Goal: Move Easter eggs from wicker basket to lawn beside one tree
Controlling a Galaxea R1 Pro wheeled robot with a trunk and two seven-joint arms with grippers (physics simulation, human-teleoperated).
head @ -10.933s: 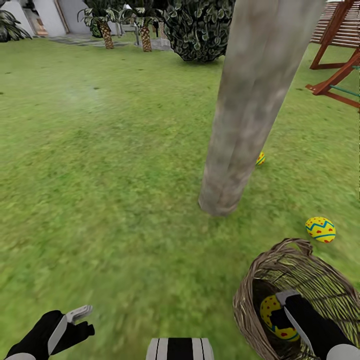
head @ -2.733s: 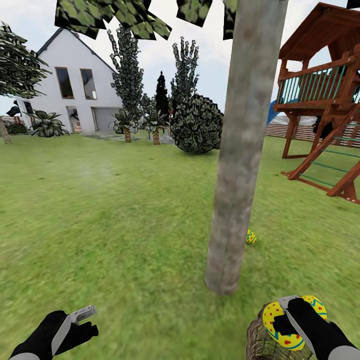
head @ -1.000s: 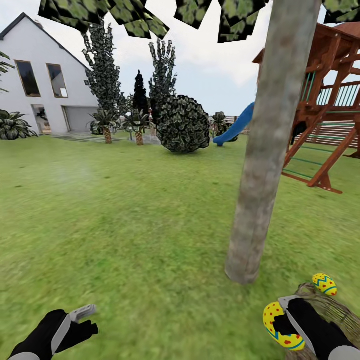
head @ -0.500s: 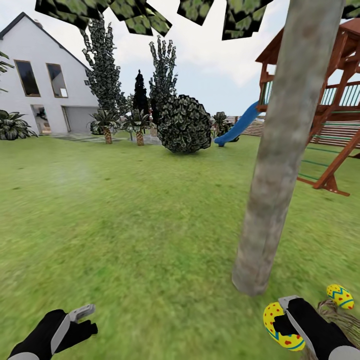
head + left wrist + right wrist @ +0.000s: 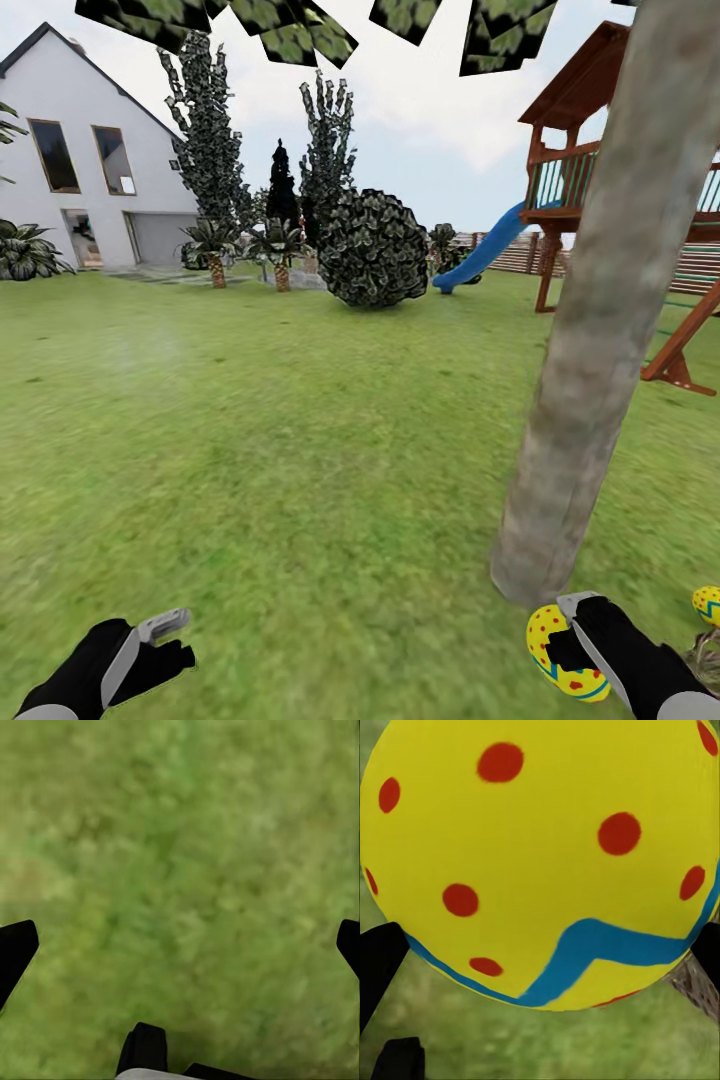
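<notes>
My right gripper squeezes one yellow Easter egg just beside the bottom of the tree. A second egg lies on the lawn near a bit of the wicker basket; I cannot see inside it. My left gripper hangs wide apart, holding nothing.

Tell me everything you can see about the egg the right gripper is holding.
The Easter egg is yellow with scattered red dots and a blue-teal zigzag band near one end, smooth and glossy like painted plastic. It sits clamped in the right gripper, off the ground above the lawn, close to the base of the tree. In the right wrist view the egg looms large, with a dark fingertip at either side.
</notes>
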